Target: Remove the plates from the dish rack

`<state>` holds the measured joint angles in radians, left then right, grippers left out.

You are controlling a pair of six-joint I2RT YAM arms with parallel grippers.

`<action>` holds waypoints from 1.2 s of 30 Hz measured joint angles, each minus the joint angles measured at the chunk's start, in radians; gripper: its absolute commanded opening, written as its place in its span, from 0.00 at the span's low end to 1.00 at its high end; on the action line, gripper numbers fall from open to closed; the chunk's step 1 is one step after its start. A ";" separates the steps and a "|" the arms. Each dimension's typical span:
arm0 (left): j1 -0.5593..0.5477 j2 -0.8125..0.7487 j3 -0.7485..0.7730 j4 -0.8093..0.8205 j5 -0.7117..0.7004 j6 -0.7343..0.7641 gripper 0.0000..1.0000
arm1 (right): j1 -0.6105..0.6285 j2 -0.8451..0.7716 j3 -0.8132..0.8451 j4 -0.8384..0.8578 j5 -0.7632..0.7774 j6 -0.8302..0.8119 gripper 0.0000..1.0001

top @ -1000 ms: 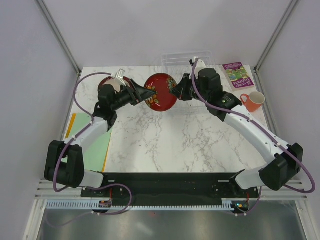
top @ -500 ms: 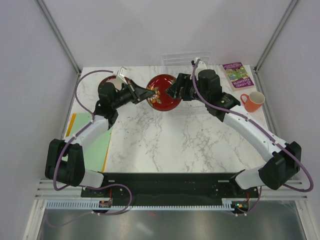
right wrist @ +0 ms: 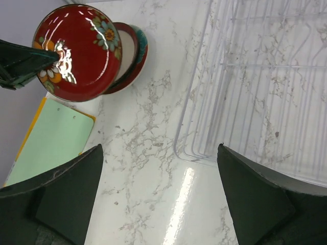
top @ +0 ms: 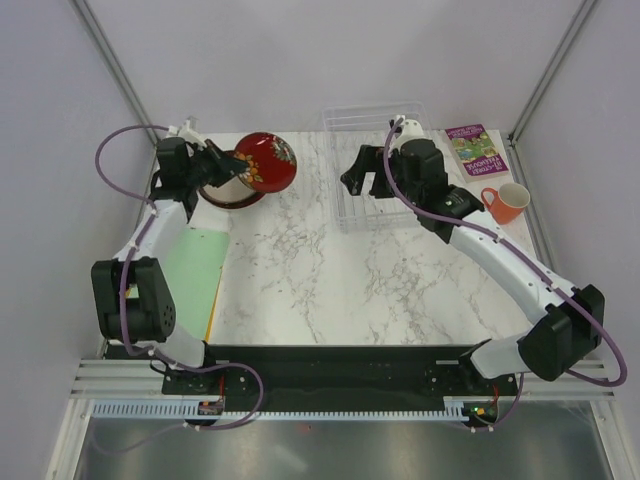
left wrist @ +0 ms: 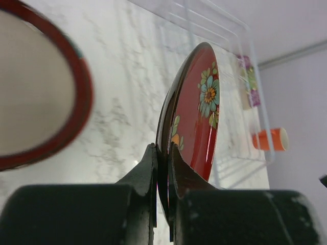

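Marble surface (top: 330,270) first: its layout has changed within the last second. Your rack (top: 350,120) at the far edge shows only bare ribs where the right arm does not cover it, so this looks like the last plate out. Stacked plates (top: 222,196) sit at the far left corner, with a cream face up inside a red rim. The flowered red plate (top: 265,162) has left the middle of the surface, where both arms met on it. It now hangs tilted just above that stack. Your left gripper (top: 228,170) has taken it over and is clenched on its rim. Your right gripper (top: 362,183) has let go and stands wide over the rack's near-left corner. What remains, I judge, is lowering and releasing.
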<state>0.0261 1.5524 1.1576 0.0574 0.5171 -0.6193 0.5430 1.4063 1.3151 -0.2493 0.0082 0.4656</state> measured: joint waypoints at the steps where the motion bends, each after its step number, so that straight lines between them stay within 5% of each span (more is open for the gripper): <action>1: 0.033 0.025 0.016 -0.014 -0.005 0.015 0.02 | -0.007 0.001 0.000 -0.005 0.000 -0.007 0.98; 9: 0.201 0.223 0.099 -0.068 -0.031 0.071 0.02 | -0.061 0.045 -0.001 -0.005 -0.013 -0.045 0.98; 28: 0.227 0.482 0.259 -0.065 -0.023 0.084 0.02 | -0.083 0.140 -0.032 -0.019 -0.105 -0.089 0.98; 36: 0.227 0.493 0.270 -0.062 -0.011 0.090 0.22 | -0.087 0.140 -0.042 -0.018 -0.116 -0.089 0.98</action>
<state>0.2531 2.0453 1.4277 -0.0048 0.5060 -0.5297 0.4561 1.5467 1.2728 -0.2676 -0.1078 0.3771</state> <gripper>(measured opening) 0.180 0.982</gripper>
